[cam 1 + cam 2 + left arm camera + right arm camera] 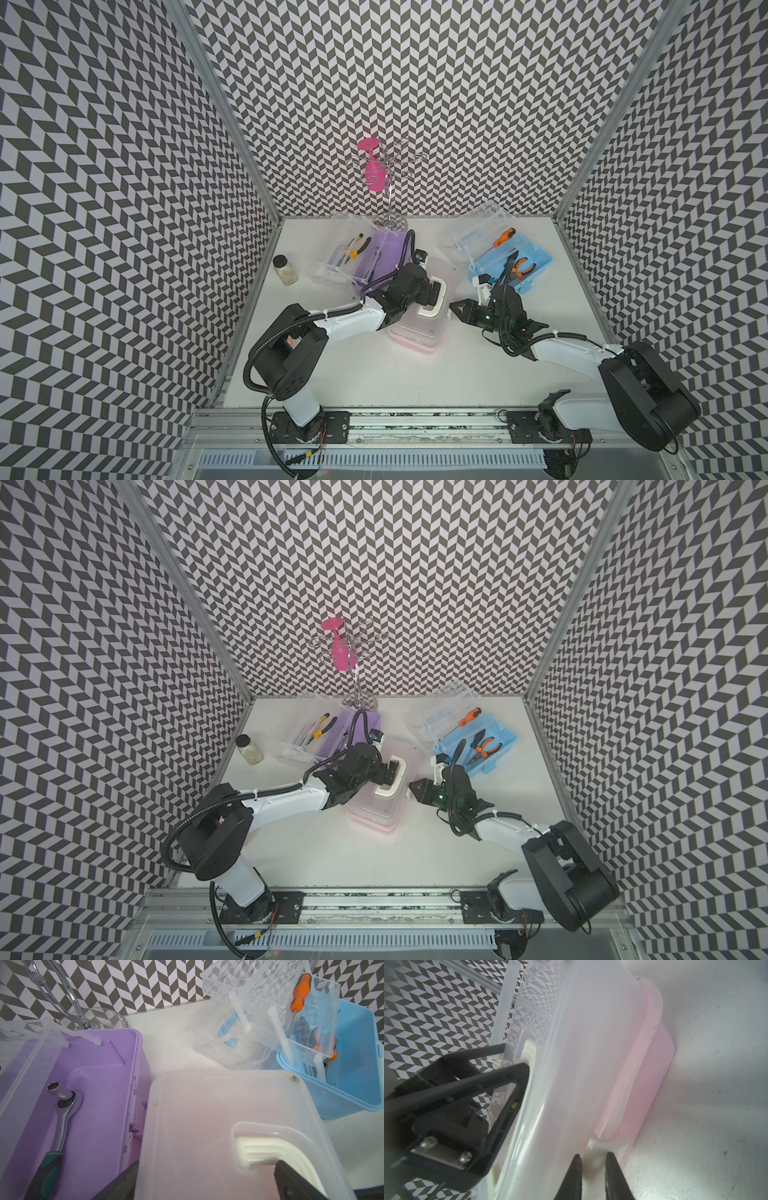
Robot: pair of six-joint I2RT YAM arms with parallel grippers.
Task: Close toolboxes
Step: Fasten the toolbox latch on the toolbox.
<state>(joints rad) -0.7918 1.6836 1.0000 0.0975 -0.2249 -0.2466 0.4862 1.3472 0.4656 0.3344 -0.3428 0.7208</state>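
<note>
Right wrist view gives you the right gripper [593, 1160] pinching the cream latch [600, 1148] on the pink toolbox [652, 1088], whose lid is down. In both top views that box sits mid-table between the purple toolbox [387, 251] and the light blue toolbox [540, 257], both open. Your left gripper [435, 293] rests on its lid handle [270, 1147], jaws spread.

My L arm [340, 324] hides the left part of the pink toolbox [415, 336] in both top views. R wrist view: my R hand [592, 1160] is cut off at frame edge. Jar [285, 269] contents too small to ID.
</note>
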